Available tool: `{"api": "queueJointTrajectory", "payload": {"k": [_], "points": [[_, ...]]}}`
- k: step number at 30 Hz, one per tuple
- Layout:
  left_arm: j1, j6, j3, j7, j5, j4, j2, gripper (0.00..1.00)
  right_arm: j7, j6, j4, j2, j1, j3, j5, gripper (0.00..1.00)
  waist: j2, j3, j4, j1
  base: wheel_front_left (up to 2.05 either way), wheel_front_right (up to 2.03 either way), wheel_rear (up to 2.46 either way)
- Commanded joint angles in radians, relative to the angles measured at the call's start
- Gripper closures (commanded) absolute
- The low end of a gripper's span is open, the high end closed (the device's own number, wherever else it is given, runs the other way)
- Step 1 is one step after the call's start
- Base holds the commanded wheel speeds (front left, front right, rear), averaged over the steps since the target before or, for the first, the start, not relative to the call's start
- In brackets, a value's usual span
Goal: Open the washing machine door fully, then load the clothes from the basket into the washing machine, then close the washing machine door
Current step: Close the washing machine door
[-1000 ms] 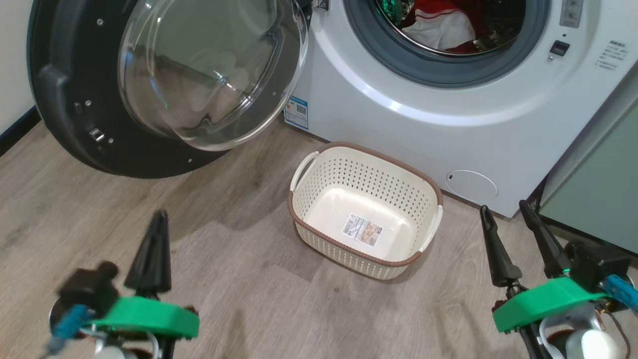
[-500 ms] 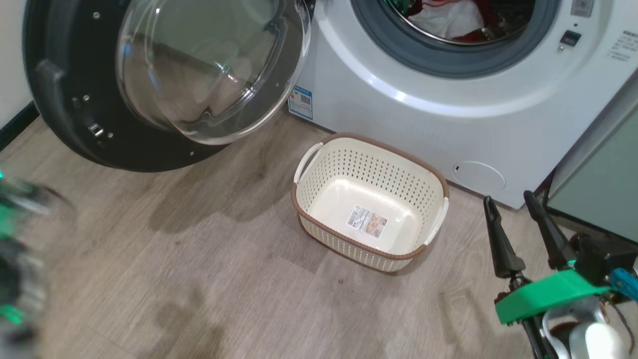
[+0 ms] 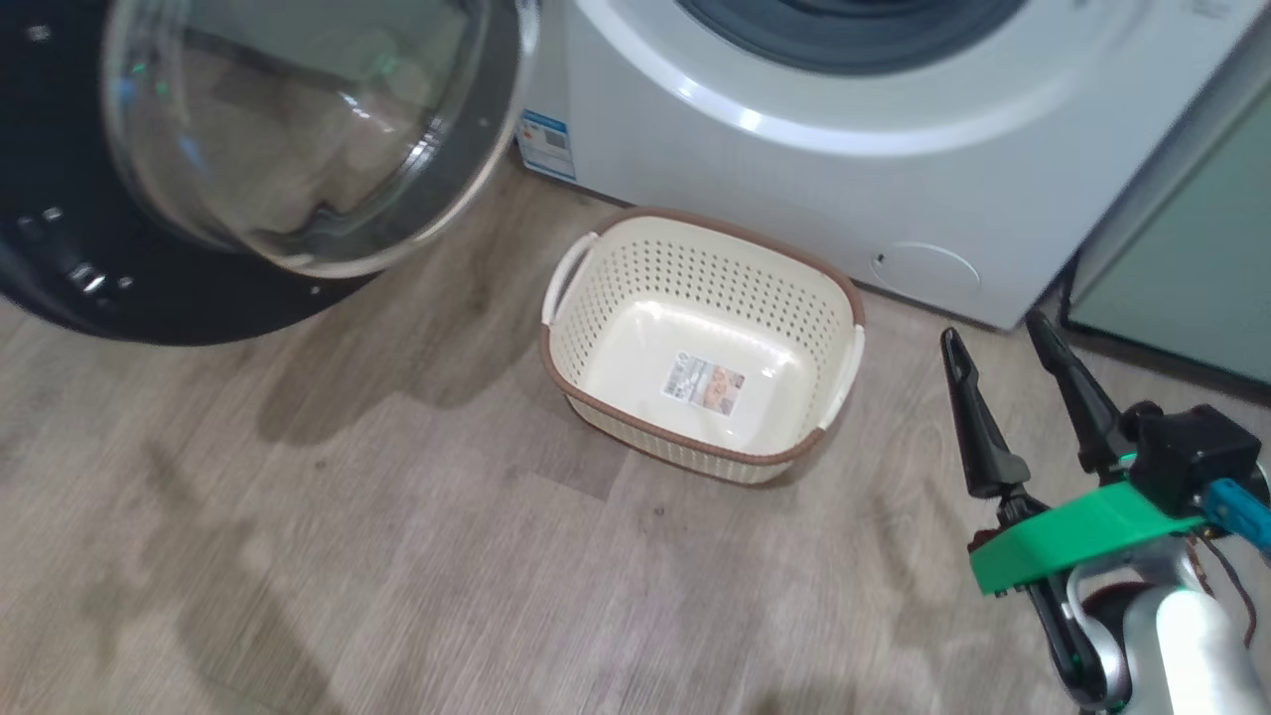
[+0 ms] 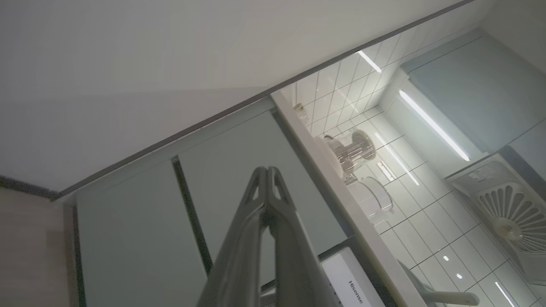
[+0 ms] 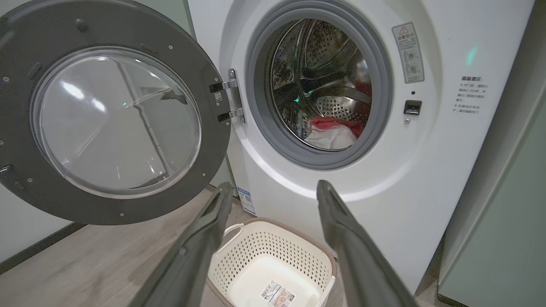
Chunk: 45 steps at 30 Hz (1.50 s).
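- The washing machine door (image 5: 113, 115), one, stands swung wide on its hinges at the left of the drum (image 5: 315, 64), glass bowl facing the room.
- One washing machine (image 5: 426, 170); red and white clothes (image 5: 330, 132) lie in its drum.
- One basket (image 3: 695, 288) sits on the floor (image 3: 397, 546) just before the washer, mouth up, long side along the washer's front.
- Right claw (image 3: 993, 330): fingers apart, gripping nothing.
- Left claw (image 4: 266, 170): fingers together.

Pale wood-look floor (image 3: 397, 556) is spread left of the right gripper (image 3: 993, 328); a pale green cabinet (image 3: 1182, 258) is seen just beyond it
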State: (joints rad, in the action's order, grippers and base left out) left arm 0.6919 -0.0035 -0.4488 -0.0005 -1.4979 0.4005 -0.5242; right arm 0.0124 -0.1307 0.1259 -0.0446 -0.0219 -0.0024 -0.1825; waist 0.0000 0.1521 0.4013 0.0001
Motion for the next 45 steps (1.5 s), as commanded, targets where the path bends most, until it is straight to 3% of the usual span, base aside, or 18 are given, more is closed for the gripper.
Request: {"api": "queueJointTrajectory", "payload": {"k": [1, 9, 18, 30, 45], "points": [[0.054, 0.005, -0.027, 0.023, -0.007, 0.058, -0.092, 1.0, -0.005, 0.0, 0.04, -0.006, -0.048, 0.026, 0.012, 0.0, 0.0, 0.025, -0.026, -0.0001, 0.0, 0.0, 0.0], [0.107, 0.012, 0.005, 0.068, 0.003, 0.347, -0.127, 1.0, -0.018, 0.0, 0.046, -0.006, -0.067, 0.036, 0.025, 0.0, 0.0, 0.05, -0.049, -0.0001, 0.0, 0.0, 0.0], [0.153, -0.04, 0.055, 0.157, 0.004, 0.462, -0.123, 1.0, -0.033, 0.0, 0.061, -0.006, -0.077, 0.044, 0.036, 0.0, 0.0, 0.074, -0.062, -0.0001, 0.0, 0.0, 0.0], [0.169, -0.1, 0.105, 0.32, -0.016, 0.522, -0.107, 1.0, -0.043, 0.0, 0.068, -0.006, -0.081, 0.049, 0.043, 0.0, 0.0, 0.089, -0.08, -0.0001, 0.0, 0.0, 0.0], [0.13, -0.124, 0.122, 0.575, -0.091, 0.444, -0.099, 1.0, -0.036, 0.0, 0.061, -0.006, -0.085, 0.037, 0.042, 0.0, 0.0, 0.079, -0.073, -0.0001, 0.0, 0.0, 0.0]]}}
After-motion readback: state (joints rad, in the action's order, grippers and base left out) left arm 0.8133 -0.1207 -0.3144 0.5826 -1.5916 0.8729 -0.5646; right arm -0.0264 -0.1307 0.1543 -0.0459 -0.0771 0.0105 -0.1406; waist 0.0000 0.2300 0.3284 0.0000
